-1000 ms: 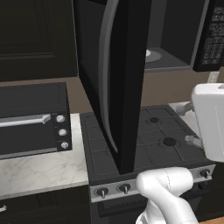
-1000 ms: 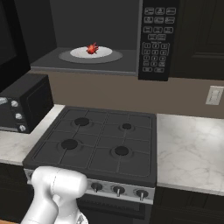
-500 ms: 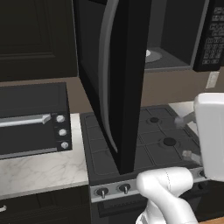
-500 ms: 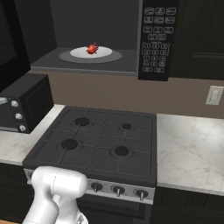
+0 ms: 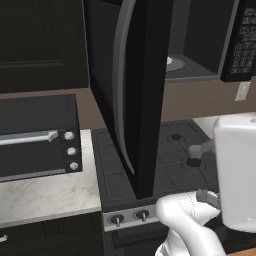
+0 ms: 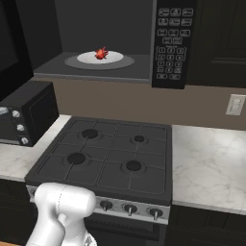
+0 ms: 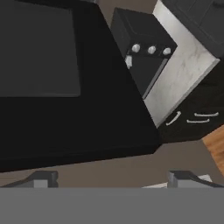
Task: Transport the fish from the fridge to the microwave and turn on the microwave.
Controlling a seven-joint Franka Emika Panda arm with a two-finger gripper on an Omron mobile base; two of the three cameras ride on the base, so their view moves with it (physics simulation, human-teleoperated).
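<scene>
We see the fish (image 6: 101,53) lying on the white plate (image 6: 115,58) inside the microwave (image 6: 171,41), left of the keypad and close to the middle of the plate. It is too small for us to call its long axis or which end is the head; it reads as a red-orange lump with a darker top.

The microwave door (image 5: 131,95) stands swung wide open, its edge toward us in the left base view, the curved grey handle running down its face and the door hanging out over the stove (image 6: 110,156) below the microwave. In the hand view that same dark door (image 7: 65,83) looms close in front of the gripper (image 7: 114,179), whose 2 fingertips sit far apart, jaws wide and nothing between them.

Left of the stove, under the microwave's left end, the toaster oven (image 5: 37,135) rests on the marble counter (image 5: 47,192) with 3 round knobs down its right side. The stove has 4 burners and a row of knobs along its front. Right of the microwave, a wall outlet (image 6: 235,104) sits above the counter.
</scene>
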